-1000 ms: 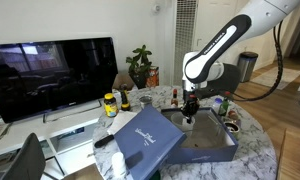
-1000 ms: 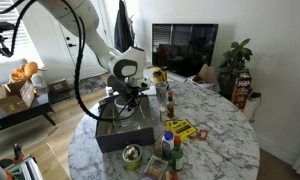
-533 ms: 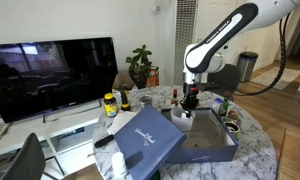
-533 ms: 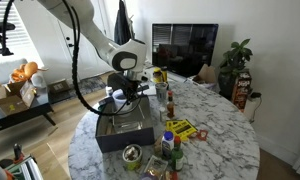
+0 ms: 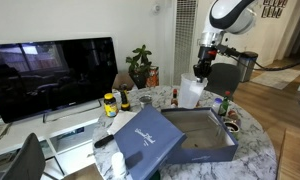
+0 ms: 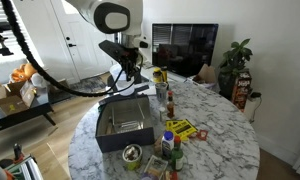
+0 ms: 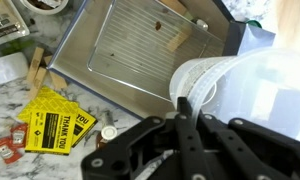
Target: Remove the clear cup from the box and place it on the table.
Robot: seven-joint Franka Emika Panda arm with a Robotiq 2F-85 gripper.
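Here the arm [image 5: 230, 14] stands tall, its upper joint near the top of an exterior view and its wrist pointing straight down. The gripper [image 5: 199, 78] is drawn narrow, pinching the rim of the clear cup [image 5: 193, 95]. The cup hangs in the air over one end of the open box [image 5: 202, 140], well off its floor. In the wrist view the fingers [image 7: 178, 135] clamp the cup's wall, with the box's grey inside and the marble table [image 7: 10, 100] below.
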